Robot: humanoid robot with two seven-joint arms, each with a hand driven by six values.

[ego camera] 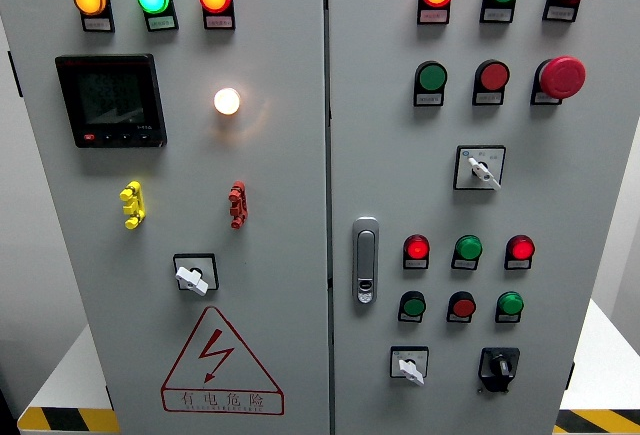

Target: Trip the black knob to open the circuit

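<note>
No robot hand is seen in the head view, so neither hand's state can be told; the reach is judged not yet begun.

The black knob [498, 366] is found at the lower right of the right cabinet door [590, 185], on the bottom row, just right of a white-handled selector [409, 365] and below a row of small green and red buttons [461, 306]. Its pointer appears to be set roughly upright, though that is hard to confirm at this size.

For a clean trip:
- The knob is best approached square-on and pinched across its ridge.
- Torque is to be applied about the knob axis only; no push into the panel.
- The neighbouring white selector and the buttons above are to be kept clear of the fingers.
- The door handle [366, 260] is well apart and is no obstacle.
</note>
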